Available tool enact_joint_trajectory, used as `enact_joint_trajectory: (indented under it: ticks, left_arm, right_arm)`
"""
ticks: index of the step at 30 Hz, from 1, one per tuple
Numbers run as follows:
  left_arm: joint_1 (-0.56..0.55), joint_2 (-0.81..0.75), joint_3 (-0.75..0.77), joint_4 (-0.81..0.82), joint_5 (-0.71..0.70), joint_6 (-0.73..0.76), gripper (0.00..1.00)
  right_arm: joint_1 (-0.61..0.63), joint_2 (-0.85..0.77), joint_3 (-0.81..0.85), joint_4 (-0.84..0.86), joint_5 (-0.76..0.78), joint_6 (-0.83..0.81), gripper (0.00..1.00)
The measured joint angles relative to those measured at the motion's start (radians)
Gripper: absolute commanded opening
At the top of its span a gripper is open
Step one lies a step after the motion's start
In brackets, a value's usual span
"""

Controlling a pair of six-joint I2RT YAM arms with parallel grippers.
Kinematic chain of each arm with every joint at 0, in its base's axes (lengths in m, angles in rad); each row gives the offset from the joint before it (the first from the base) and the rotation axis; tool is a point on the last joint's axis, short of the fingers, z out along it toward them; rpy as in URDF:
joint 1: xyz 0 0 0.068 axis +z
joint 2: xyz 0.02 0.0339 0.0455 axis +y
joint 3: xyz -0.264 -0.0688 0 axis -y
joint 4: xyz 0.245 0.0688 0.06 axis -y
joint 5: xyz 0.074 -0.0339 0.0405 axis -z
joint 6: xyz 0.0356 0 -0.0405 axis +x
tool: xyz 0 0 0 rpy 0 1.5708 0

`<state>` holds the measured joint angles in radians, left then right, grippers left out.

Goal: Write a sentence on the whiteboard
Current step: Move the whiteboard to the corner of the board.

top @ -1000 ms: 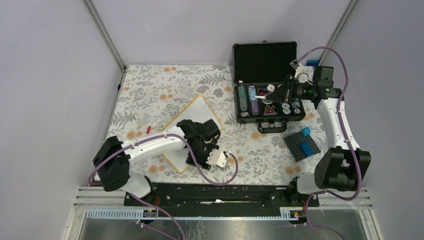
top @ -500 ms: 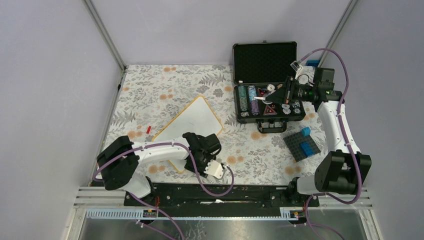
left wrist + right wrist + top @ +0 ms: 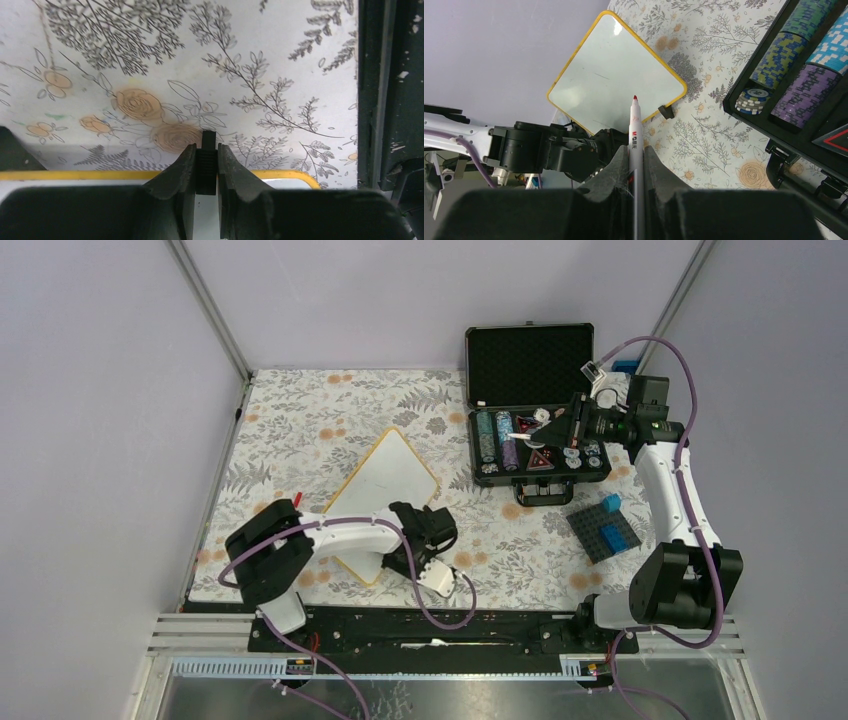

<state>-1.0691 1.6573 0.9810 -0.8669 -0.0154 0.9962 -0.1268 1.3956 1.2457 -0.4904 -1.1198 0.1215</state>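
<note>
**Writing not yet begun.** The whiteboard (image 3: pixel 385 480) lies corner-on at the left-centre of the tabletop (image 3: pixel 300 410). Its face is bare and no sentence shows, so all the lettering is left to do. The left arm is folded low along the near edge. Its claw (image 3: pixel 205 150) is clamped on a small black foot (image 3: pixel 205 167) at the board's near corner, judged a steadying hold. The right arm reaches to the far right, above the open case (image 3: pixel 530 350) and well apart from the board. Its claw (image 3: pixel 636 150) is closed on an uncapped red marker (image 3: pixel 634 122), tip toward the board.
</note>
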Motion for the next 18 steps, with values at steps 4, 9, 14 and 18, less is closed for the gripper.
enact_joint_trajectory:
  ticks: [4,9,14,18]
  left_arm:
    - [-0.013,0.046,0.045,-0.009,-0.009,0.015,0.01]
    - [-0.041,0.088,0.101,-0.014,-0.013,0.052,0.00]
    - [-0.068,0.118,0.175,-0.011,0.017,0.096,0.01]
    - [-0.092,0.130,0.190,-0.005,0.020,0.125,0.01]
  right_arm:
    - [0.000,0.000,0.000,0.003,0.000,0.000,0.00]
    - [-0.002,0.000,-0.002,0.003,-0.002,0.000,0.00]
    - [-0.005,0.000,-0.009,0.003,-0.008,0.000,0.00]
    - [-0.005,-0.003,-0.014,0.003,-0.009,0.000,0.00]
